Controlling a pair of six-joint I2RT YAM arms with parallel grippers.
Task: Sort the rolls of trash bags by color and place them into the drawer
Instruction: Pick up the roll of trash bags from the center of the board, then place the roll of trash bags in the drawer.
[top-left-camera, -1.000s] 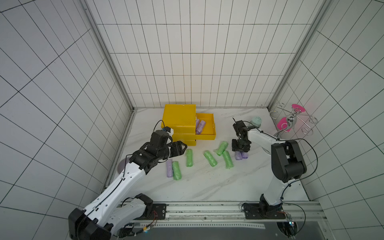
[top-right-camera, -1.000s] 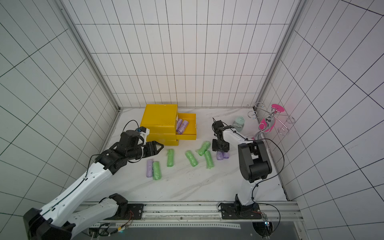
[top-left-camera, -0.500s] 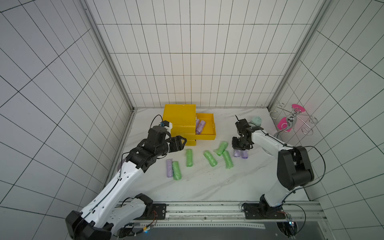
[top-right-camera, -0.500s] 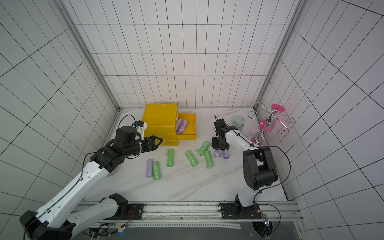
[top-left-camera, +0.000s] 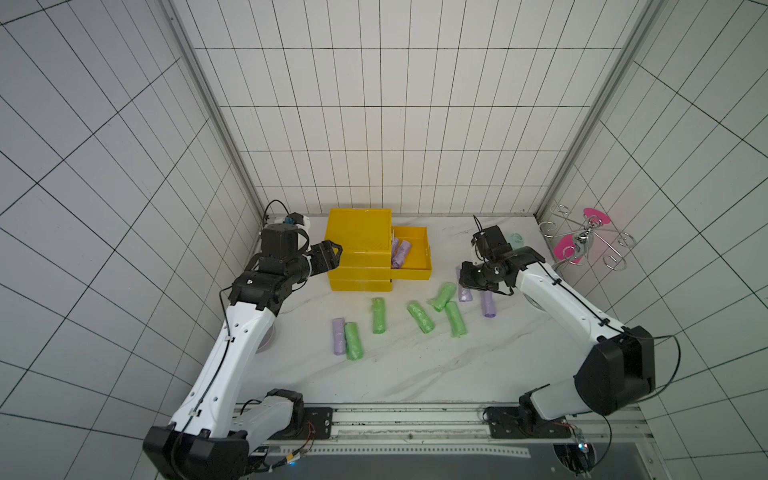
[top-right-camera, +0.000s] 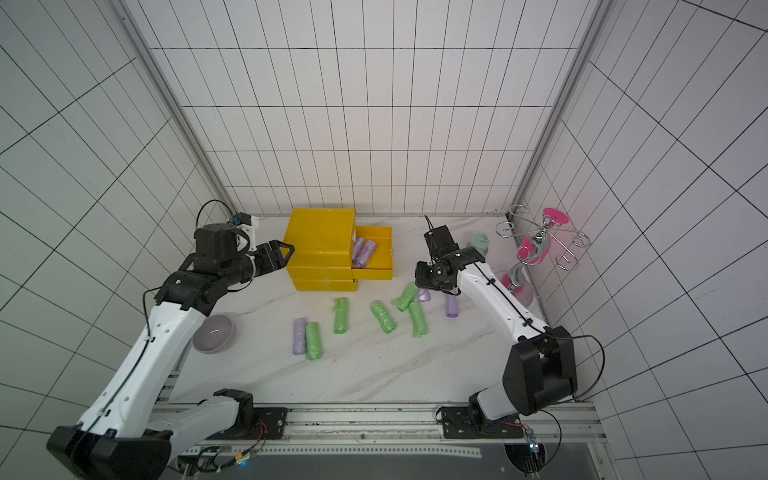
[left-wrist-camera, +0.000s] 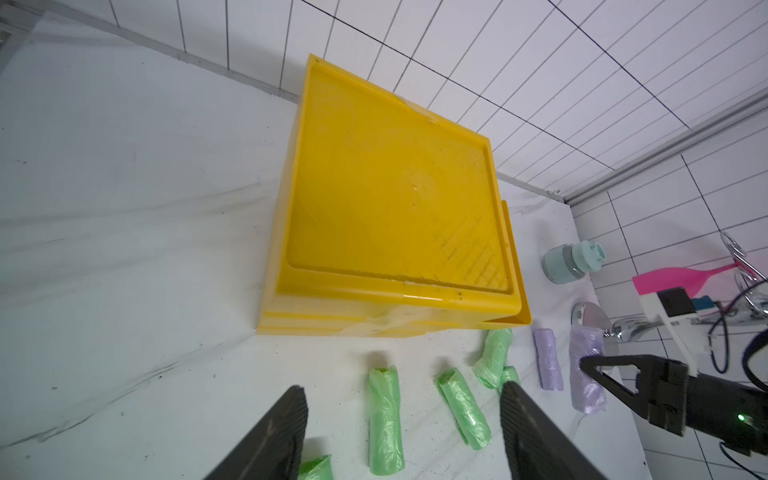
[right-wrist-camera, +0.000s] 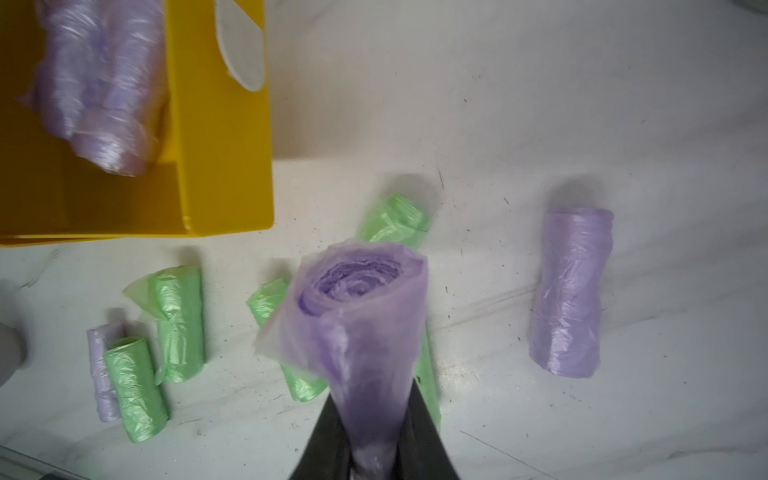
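The yellow drawer unit (top-left-camera: 359, 232) stands at the back, with one drawer (top-left-camera: 428, 253) pulled out and two purple rolls (top-left-camera: 400, 251) lying in it. My right gripper (top-left-camera: 467, 282) is shut on a purple roll (right-wrist-camera: 357, 307), held well above the table, right of the drawer. Several green rolls (top-left-camera: 420, 318) and two purple rolls (top-left-camera: 489, 304) (top-left-camera: 338, 336) lie on the marble top. My left gripper (top-left-camera: 334, 249) is open and empty at the unit's left front corner; in the left wrist view the left gripper (left-wrist-camera: 403, 388) has a green roll (left-wrist-camera: 384, 419) showing between its fingers, on the table beyond.
A pale mint jar (top-left-camera: 516, 239) stands at the back right. A wire rack with pink utensils (top-left-camera: 582, 245) hangs on the right wall. A lavender bowl (top-right-camera: 212, 333) sits at the left edge beside my left arm.
My right gripper has closed on a purple roll and shifted slightly left with it. My left gripper has moved back toward the yellow unit and opened a little wider.
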